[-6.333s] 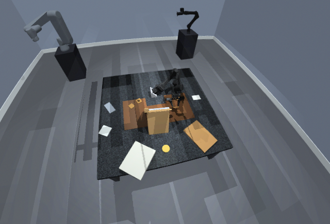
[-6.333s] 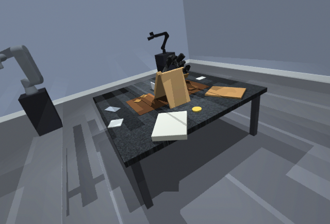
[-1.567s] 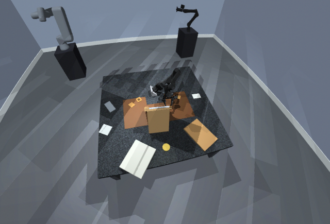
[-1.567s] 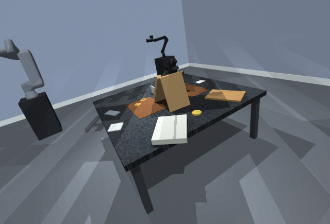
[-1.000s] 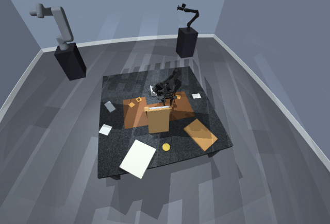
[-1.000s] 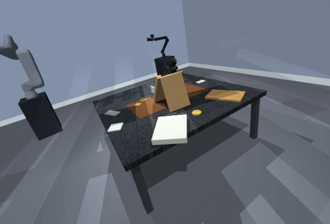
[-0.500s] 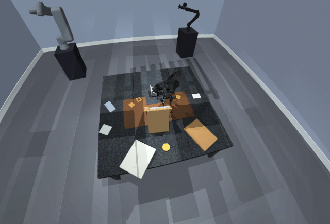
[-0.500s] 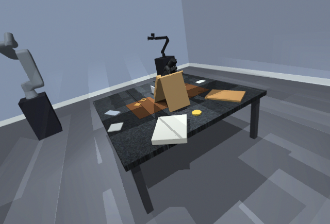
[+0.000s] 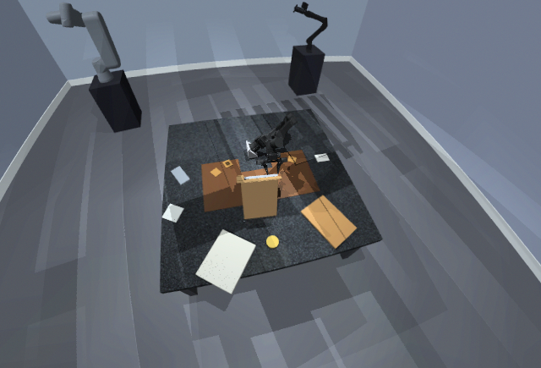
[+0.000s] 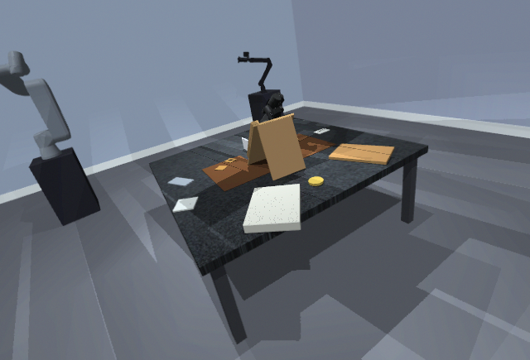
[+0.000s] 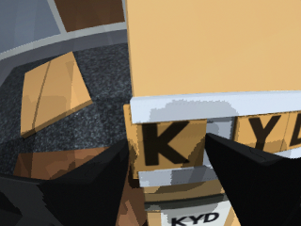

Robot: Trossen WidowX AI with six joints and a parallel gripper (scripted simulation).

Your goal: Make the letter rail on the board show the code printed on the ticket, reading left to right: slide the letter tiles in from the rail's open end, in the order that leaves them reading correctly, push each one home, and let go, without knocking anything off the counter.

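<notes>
My gripper (image 11: 166, 141) (image 9: 273, 170) is shut on the K tile (image 11: 175, 143), which is upright within the left end of the rail (image 11: 254, 105) (image 9: 260, 177). A sliver of the tile's left edge shows outside the rail's left end. The Y tile (image 11: 264, 133) is in the rail to the right, with a gap between it and K. The D tile (image 11: 297, 133) adjoins Y, cut off by the frame edge. The ticket (image 11: 195, 219) below reads KYD. The board (image 9: 259, 200) (image 10: 282, 146) leans upright and hides the gripper in the exterior view.
Loose tiles (image 9: 215, 172) (image 10: 220, 168) lie on the brown mat (image 9: 218, 198) (image 10: 224, 180). A flat wooden block (image 9: 327, 222) (image 10: 361, 152) (image 11: 49, 94), a yellow disc (image 9: 272, 241) (image 10: 315, 181) and a white slab (image 9: 226, 260) (image 10: 273, 206) lie beyond the board. White cards (image 9: 172, 212) (image 10: 185, 204) lie near the sides.
</notes>
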